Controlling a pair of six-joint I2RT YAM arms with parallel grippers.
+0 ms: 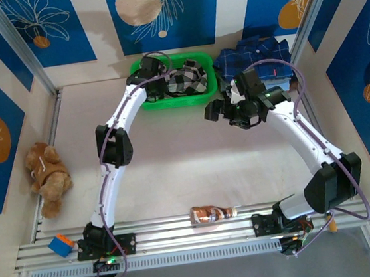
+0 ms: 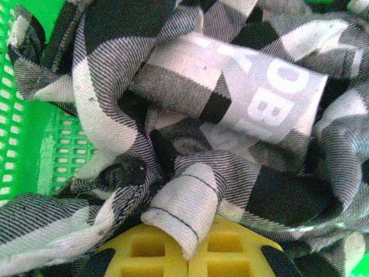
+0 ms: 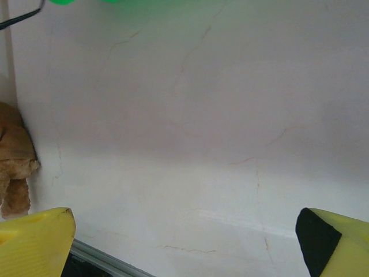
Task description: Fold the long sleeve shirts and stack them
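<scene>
Left claw (image 2: pixel 185 254) apparently grips checked shirt (image 2: pixel 190 86) inside basket (image 2: pixel 29 150), navy shirts (image 1: pixel 252 57) nearby.

The checked shirt (image 2: pixel 173 115) is black and white with a fine diagonal weave and bears a grey label (image 2: pixel 271 98) with white letters, the basket (image 2: pixel 29 150) is bright green, and the folded shirts (image 1: pixel 252 56) are plaid, navy blue on top. The left pincer (image 2: pixel 185 257) and the right pincer (image 3: pixel 184 234) are yellow, the right one with a black pad, and the arms (image 1: pixel 105 188) are white with black joints. The table (image 1: pixel 175 173) is pale cream, the plush toy (image 1: pixel 48 177) and the bottle (image 1: pixel 212 213) brown, the block (image 1: pixel 61 245) blue and orange, the walls (image 1: pixel 185 25) blue with white leaves and cream and orange discs.
</scene>
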